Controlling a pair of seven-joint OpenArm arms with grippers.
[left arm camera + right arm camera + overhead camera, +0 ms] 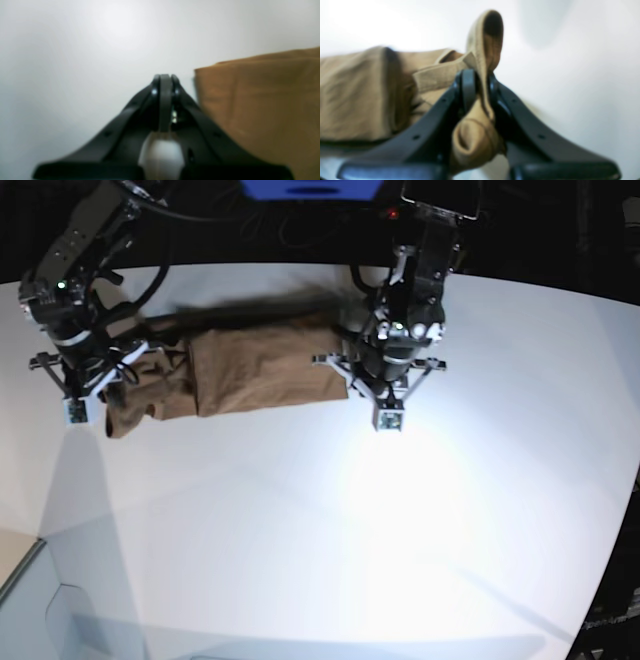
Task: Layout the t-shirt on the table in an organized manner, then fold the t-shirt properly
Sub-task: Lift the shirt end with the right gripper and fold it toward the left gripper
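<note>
White and glossy, the table (330, 520) fills most of the base view, with a bright glare patch at centre right and a curved edge running down the right side; darkness lies behind it along the top of the frame. Across the upper left part of that surface stretches the t-shirt (255, 370), a brown, wrinkled band folded lengthwise, its right end squared off and its left end bunched and drooping.

At the upper left of the base view, the right gripper (480, 82) is clenched on a fold of the shirt's bunched end; in the right wrist view the cloth passes between the two black fingers and loops up above their tips, with another roll of fabric lower between them.

At upper centre of the base view, the left gripper (164, 78) sits just beside the shirt's squared right end. Its jaws are pressed together with no cloth between them, and the shirt's edge lies to the right of the tips in the left wrist view.
</note>
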